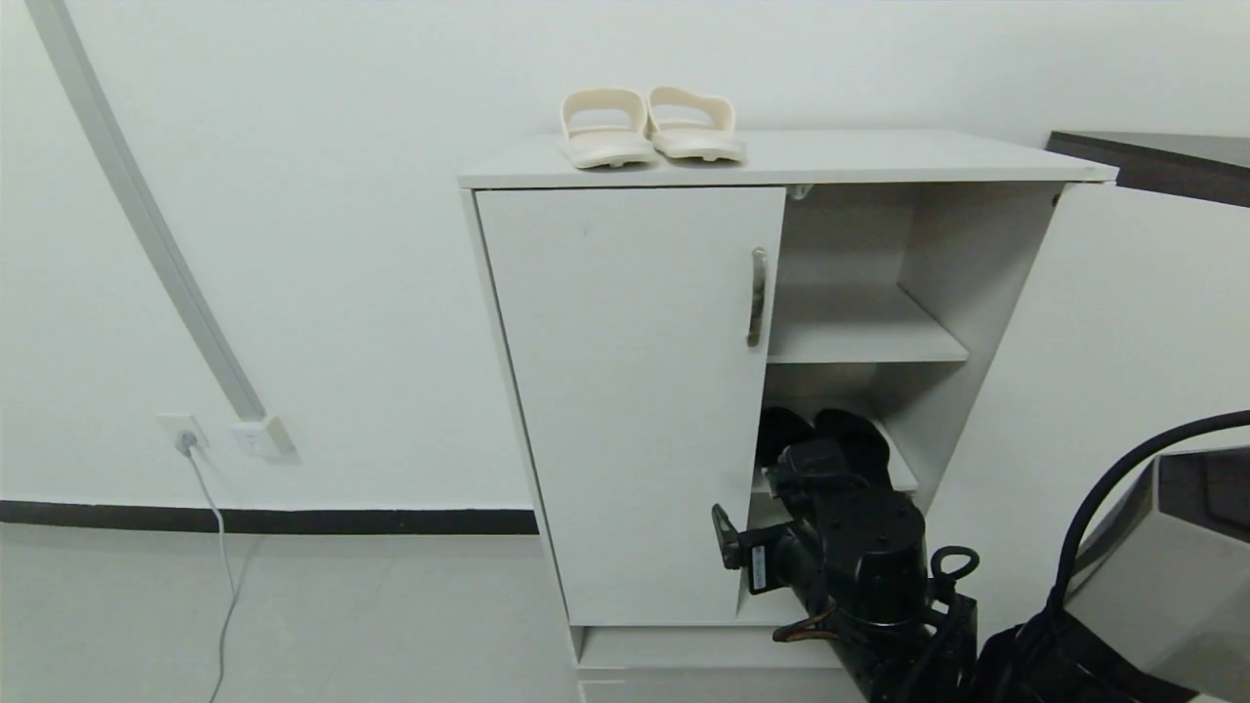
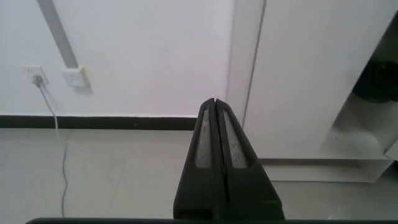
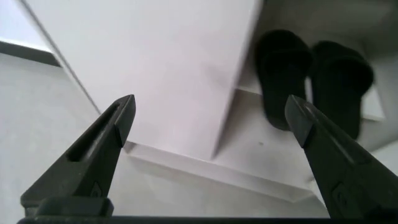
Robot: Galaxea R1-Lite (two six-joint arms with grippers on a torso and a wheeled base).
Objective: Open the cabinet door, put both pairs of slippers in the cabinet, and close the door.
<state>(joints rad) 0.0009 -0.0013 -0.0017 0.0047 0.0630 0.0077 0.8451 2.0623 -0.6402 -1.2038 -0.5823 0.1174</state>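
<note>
A white cabinet (image 1: 781, 156) stands against the wall with its left door (image 1: 625, 391) closed and its right door (image 1: 1104, 342) swung wide open. A cream pair of slippers (image 1: 649, 127) sits on the cabinet top. On the lower shelf inside lies a black pair of slippers (image 1: 825, 430) (image 3: 311, 74), side by side. My right gripper (image 3: 210, 107) (image 1: 811, 467) is open and holds nothing, just in front of the black pair at the lower shelf's front edge. My left gripper (image 2: 214, 109) is shut on nothing, low and facing the wall left of the cabinet (image 2: 298, 74).
The upper shelf (image 1: 859, 337) is bare. The closed door carries a metal handle (image 1: 757, 298). A wall socket with a cable (image 1: 186, 439) and a slanted conduit (image 1: 146, 215) are at the left. A dark tabletop (image 1: 1152, 156) lies behind at the right. Open floor (image 1: 293, 615) spreads left.
</note>
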